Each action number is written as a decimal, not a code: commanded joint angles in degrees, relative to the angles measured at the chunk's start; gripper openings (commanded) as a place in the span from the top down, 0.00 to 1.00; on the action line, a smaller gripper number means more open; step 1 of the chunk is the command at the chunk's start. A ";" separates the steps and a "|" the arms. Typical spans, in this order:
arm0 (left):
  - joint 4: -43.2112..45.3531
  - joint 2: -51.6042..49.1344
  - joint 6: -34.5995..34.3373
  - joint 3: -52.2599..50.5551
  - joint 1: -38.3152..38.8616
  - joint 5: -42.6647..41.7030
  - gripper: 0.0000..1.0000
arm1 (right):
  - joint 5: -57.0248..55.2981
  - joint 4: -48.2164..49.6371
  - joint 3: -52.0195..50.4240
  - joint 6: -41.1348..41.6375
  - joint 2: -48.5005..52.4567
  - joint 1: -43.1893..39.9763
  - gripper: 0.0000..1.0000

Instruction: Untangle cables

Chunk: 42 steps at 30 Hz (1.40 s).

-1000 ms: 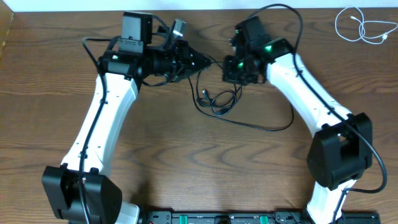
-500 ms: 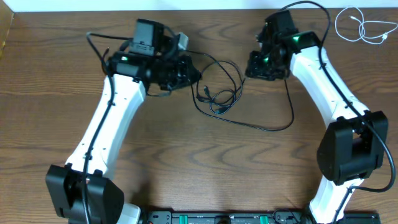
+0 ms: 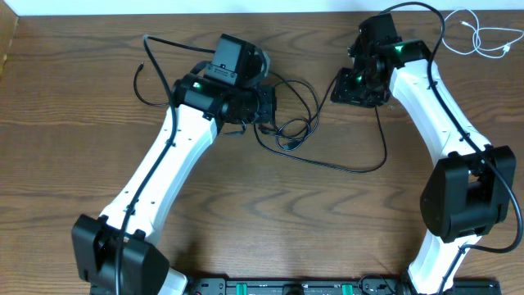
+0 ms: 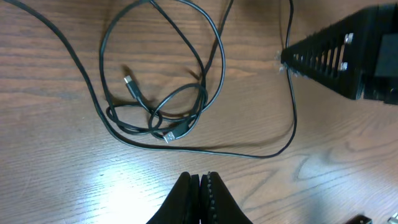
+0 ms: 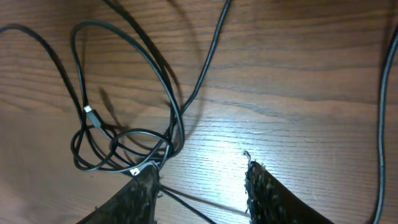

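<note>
Item: thin black cables (image 3: pixel 288 131), several loops crossed in one small knot. They lie on the brown wooden bench (image 3: pixel 270 221), between the two arms.
Also: thin white cable (image 3: pixel 477 34), coiled well apart at the far right corner.
State, left claw (image 4: pixel 199 185): fingers pressed together, nothing seen in them, near the knot.
State, right claw (image 5: pixel 202 193): jaws apart, empty.
Change: a second ago the right claw was shut and close to the left. It has since let go and drawn back.
Judgement: the tangle lies slack and unsorted, so a fresh grasp is needed.
</note>
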State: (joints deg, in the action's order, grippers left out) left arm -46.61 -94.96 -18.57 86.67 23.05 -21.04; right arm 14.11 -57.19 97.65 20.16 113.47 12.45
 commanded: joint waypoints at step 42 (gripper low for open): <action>3.23 -12.33 8.07 -1.51 11.72 1.20 0.67 | -1.16 -3.78 -0.37 -3.82 0.11 -8.72 0.45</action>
State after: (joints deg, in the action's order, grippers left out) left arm -43.42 -105.71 -11.70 85.84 34.02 -20.60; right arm 13.21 -60.77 97.65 17.32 113.47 4.05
